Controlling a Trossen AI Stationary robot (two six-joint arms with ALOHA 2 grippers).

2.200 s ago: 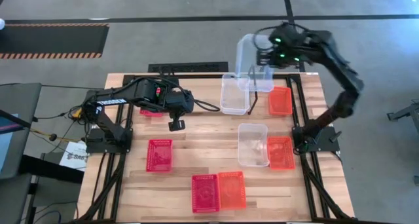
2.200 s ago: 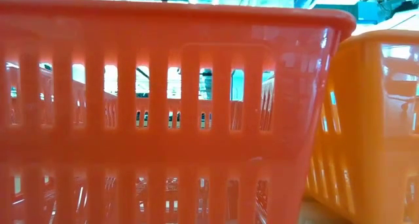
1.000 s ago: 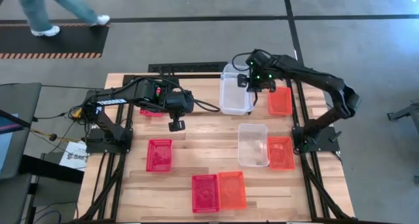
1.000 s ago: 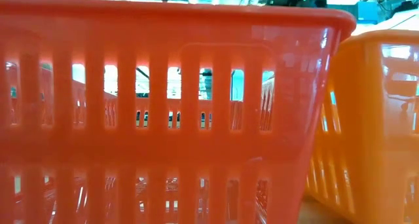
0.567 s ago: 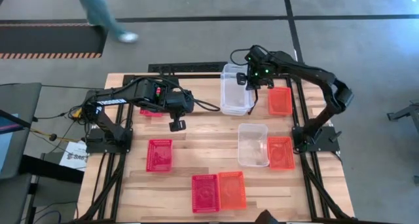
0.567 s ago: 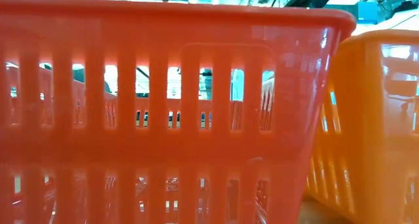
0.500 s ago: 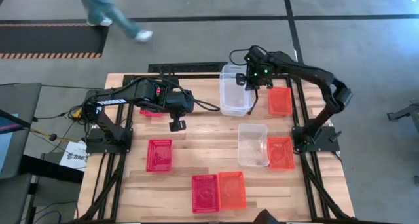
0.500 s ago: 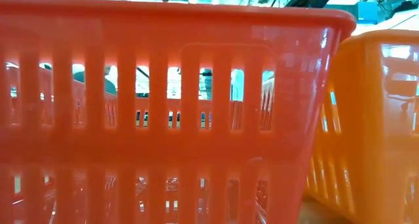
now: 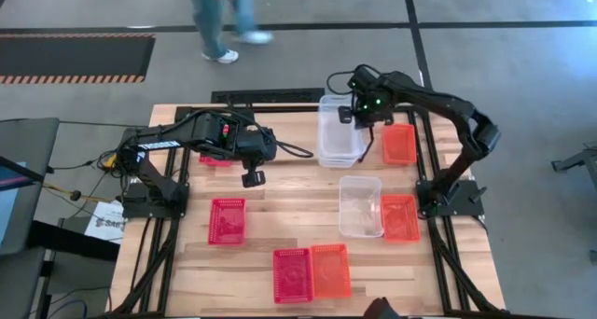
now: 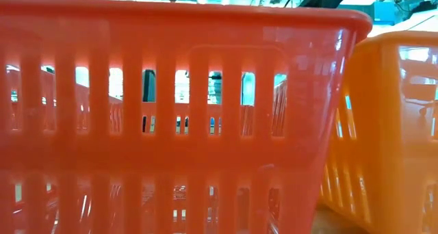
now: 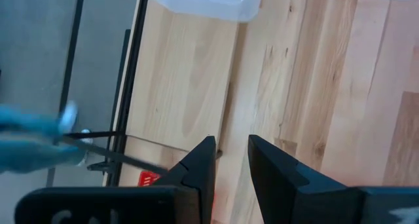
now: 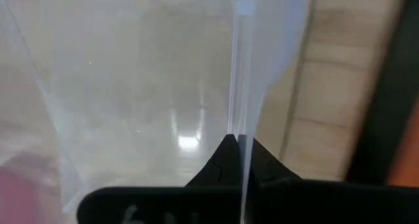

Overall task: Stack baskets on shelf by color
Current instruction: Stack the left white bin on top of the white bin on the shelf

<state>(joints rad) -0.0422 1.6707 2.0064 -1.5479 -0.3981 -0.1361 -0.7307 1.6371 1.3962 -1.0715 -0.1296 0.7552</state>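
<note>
I see the right gripper (image 9: pixel 357 115) at the far edge of the table (image 9: pixel 289 193), clenched on the wall of a clear basket (image 9: pixel 338 132); in the right wrist view the thin clear wall (image 12: pixel 241 86) runs straight into the pinched fingertips. This basket sits nested in a 2nd clear one, at the far side, centre-right, its long axis going far-to-near. I cannot tell if it is fully seated.

The left gripper (image 9: pixel 250 178) hangs over bare wood in the middle-left, holding nothing, jaws a bit apart; the left wrist view shows a narrow gap betw. the two fingers (image 11: pixel 200 165).

Room for moving: the middle of the table is open, approx. from the left gripper to the single clear basket (image 9: pixel 359 205). Black frame rails (image 9: pixel 432 170) run along the left and right table edges. Beyond the far edge a person (image 9: pixel 224 16) walks on the floor.

Count, from the high view: 3 clear baskets (2 in the stack, 1 alone), all with long axis far-to-near. Red: 1 under the left arm (image 9: pixel 213 158), partly hidden, 1 at mid-left (image 9: pixel 227 220), 1 at the near edge (image 9: pixel 291 275). Orange: 1 touching that one (image 9: pixel 330 270), 1 beside the single clear one (image 9: pixel 400 217), 1 just beside the stack (image 9: pixel 399 144). The low view is filled by the near red basket's wall (image 10: pixel 178 111).
</note>
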